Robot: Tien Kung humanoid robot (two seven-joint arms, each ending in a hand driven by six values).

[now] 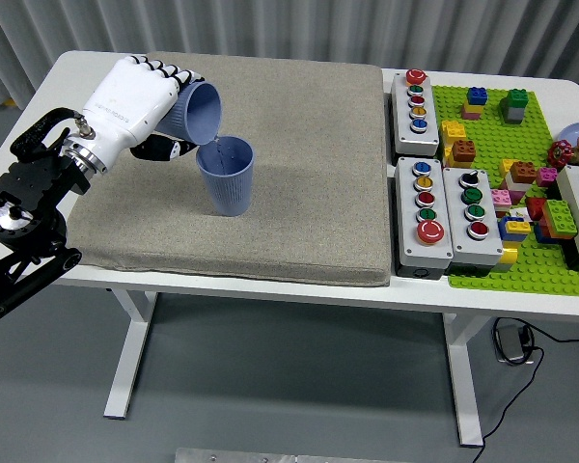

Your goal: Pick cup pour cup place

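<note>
Head view: tipped blue plastic cup (199,111) held on its side, mouth down and to the right, lip just above the rim of the upright blue plastic cup (226,176) standing on the grey fabric mat (309,174). Gripped around the body by the fingers (164,72) of the white left hand (135,104), thumb underneath. Pour step in hand, by the look of it; no stream clear enough to confirm. Next, probably: roll the wrist back to bring the held cup upright, then lower it onto bare mat beside the standing one, without knocking it, and let go. Farther right on the white table (77,68), well apart: grey push-button boxes (423,212) and a green brick baseplate (521,260). Right hand out of sight.
</note>
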